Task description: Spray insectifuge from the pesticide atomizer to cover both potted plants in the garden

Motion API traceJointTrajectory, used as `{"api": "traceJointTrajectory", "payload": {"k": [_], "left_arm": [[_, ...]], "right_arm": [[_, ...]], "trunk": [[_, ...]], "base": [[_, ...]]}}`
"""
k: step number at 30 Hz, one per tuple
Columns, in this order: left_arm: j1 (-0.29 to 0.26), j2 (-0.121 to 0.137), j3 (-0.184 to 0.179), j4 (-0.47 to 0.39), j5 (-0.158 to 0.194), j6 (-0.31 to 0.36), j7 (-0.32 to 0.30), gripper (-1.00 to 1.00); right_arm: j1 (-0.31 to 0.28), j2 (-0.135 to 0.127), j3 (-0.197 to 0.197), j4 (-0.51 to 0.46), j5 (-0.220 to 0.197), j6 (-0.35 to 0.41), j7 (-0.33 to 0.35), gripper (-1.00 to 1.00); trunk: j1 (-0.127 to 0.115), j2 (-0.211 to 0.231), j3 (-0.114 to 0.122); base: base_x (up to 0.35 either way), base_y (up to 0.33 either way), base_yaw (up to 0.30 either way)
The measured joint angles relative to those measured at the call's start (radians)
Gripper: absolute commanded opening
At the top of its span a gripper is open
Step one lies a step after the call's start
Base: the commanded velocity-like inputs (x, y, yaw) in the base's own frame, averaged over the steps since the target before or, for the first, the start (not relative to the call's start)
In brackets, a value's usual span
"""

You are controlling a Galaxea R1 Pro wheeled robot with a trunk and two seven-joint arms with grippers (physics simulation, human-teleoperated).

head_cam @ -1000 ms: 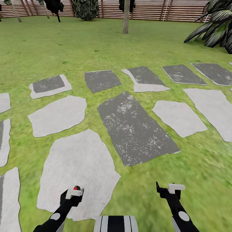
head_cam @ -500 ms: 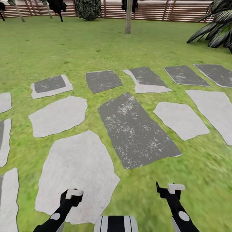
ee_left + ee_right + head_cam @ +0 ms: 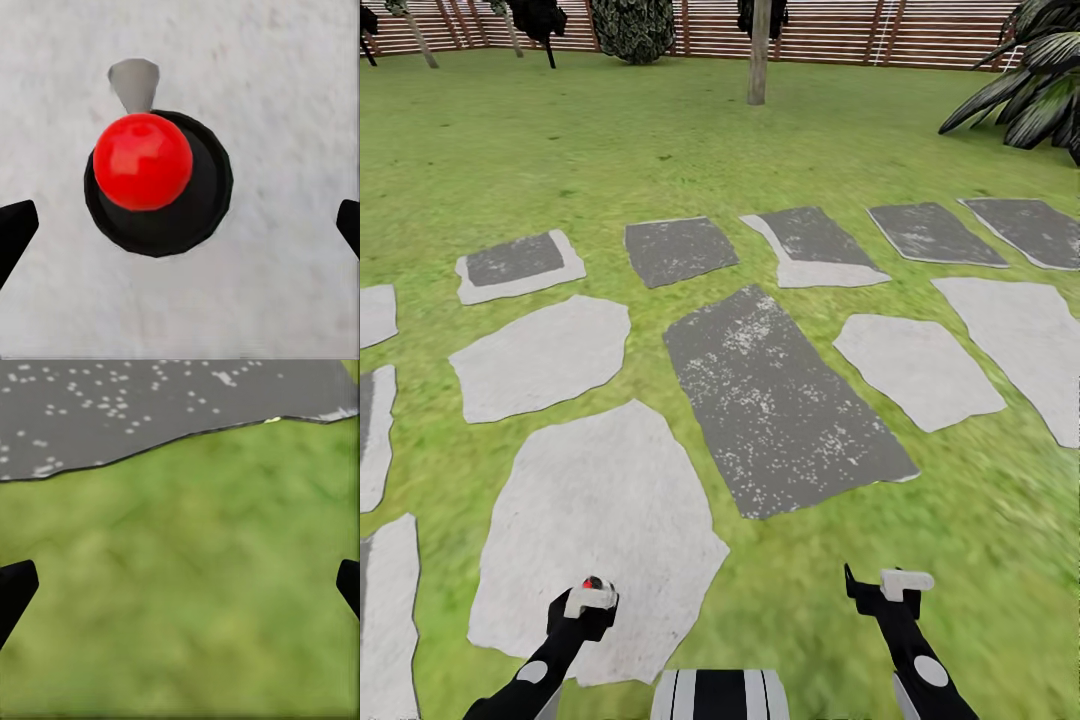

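Garden lawn and stepping stones lie ahead; atomizer in sight below the left gripper, potted plants unsighted. Left gripper and right gripper fingers apart, empty. Judgement: everything remains.

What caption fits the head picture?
Both pincers, left and right, held low over stepping stones on the lawn.

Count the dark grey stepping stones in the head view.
6: large central stone; four across the far row; one cut by the right edge. More may lie outside view.
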State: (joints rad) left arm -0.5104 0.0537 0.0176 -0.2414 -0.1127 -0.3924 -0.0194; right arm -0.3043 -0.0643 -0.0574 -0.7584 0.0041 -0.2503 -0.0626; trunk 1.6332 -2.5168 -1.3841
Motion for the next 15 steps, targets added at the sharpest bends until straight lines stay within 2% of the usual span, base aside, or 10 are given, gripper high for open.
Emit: {"api": "traceJointTrajectory", "payload": {"k": [6,15], "left_arm": [[0.000,0.000,0.000,0.000,0.000,0.000,0.000,1.00],[0.000,0.000,0.000,0.000,0.000,0.000,0.000,1.00]], "right_arm": [[0.000,0.000,0.000,0.000,0.000,0.000,0.000,1.00],[0.000,0.000,0.000,-0.001,0.000,0.000,0.000,1.00]], "trunk": [[0.000,0.000,0.000],[0.000,0.000,0.000]], "base": [[-0.013,-0.007,0.148],[0.006,0.000,0.017]]}}
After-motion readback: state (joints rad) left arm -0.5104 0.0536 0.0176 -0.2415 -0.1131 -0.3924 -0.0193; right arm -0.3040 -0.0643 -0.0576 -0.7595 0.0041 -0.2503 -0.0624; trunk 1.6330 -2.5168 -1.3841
